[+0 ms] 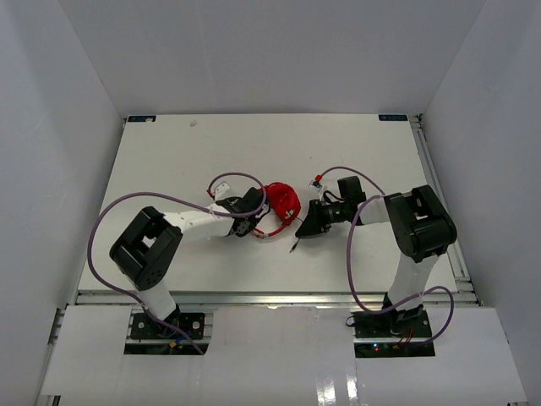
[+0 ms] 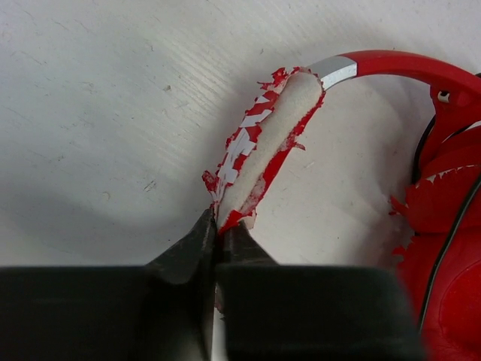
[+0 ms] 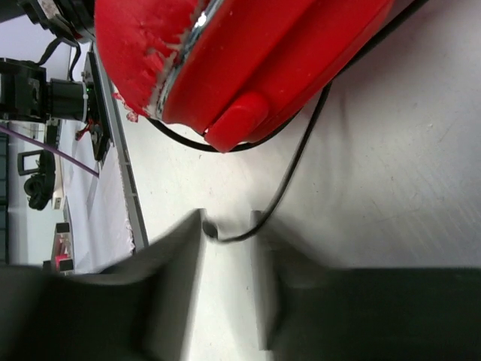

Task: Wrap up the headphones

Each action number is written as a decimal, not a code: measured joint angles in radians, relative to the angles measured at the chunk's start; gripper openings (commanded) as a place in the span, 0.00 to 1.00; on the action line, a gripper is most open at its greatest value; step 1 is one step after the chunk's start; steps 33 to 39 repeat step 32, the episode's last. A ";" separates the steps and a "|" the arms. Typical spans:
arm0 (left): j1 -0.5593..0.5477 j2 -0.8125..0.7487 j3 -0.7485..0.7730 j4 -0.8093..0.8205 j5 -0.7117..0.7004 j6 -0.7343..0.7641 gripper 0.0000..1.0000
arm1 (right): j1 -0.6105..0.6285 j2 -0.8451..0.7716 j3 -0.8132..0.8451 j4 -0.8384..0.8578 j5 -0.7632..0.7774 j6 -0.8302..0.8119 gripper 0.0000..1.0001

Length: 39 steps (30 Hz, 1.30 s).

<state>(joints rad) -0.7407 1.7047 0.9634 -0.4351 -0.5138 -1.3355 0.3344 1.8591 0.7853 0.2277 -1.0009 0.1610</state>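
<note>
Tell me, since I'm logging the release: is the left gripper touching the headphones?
Touching. The left wrist view shows the left gripper with its tips pinched on the flaking padded end of the headband of the headphones, no gap visible.

Bright red headphones (image 1: 281, 203), headband padding (image 2: 267, 143) flaking red over white, black cable (image 3: 303, 150), white table (image 1: 254, 152), black fingers (image 2: 188, 259)

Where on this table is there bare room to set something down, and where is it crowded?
Bare: the table's far half, between the headphones and back wall; also the near-middle strip between the left arm and right arm. Crowded: the centre, where both arms meet the headphones and cable.
</note>
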 measured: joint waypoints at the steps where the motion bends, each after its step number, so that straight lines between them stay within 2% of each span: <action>1: 0.001 0.001 0.004 -0.003 0.005 -0.001 0.46 | 0.000 0.000 0.006 -0.015 0.002 -0.009 0.62; 4: 0.002 -0.001 0.016 -0.003 0.017 0.003 0.67 | -0.004 -0.008 0.035 -0.081 0.000 -0.048 0.71; 6: 0.004 -0.014 0.018 -0.004 0.025 0.012 0.89 | -0.020 -0.037 0.052 -0.143 0.022 -0.096 0.77; 8: 0.004 -0.044 0.018 -0.007 0.034 0.029 0.97 | -0.049 -0.073 0.073 -0.228 0.059 -0.159 0.80; 10: 0.005 -0.091 0.018 -0.007 0.046 0.061 0.98 | -0.088 -0.114 0.096 -0.327 0.102 -0.233 0.88; 12: 0.005 -0.157 0.016 0.002 0.062 0.097 0.98 | -0.133 -0.180 0.102 -0.412 0.153 -0.301 0.91; 18: 0.006 -0.461 -0.088 0.124 0.181 0.291 0.98 | -0.207 -0.506 0.082 -0.589 0.375 -0.455 0.90; 23: 0.007 -0.769 -0.230 0.246 0.388 0.516 0.98 | -0.203 -0.783 0.062 -0.638 0.592 -0.476 0.90; 29: 0.007 -1.050 -0.317 0.251 0.557 0.682 0.98 | -0.203 -1.075 -0.034 -0.587 0.755 -0.465 0.90; 32: 0.007 -1.166 -0.366 0.216 0.607 0.719 0.98 | -0.203 -1.129 -0.051 -0.569 0.801 -0.443 0.90; 39: 0.007 -1.166 -0.366 0.216 0.607 0.719 0.98 | -0.203 -1.129 -0.051 -0.569 0.801 -0.443 0.90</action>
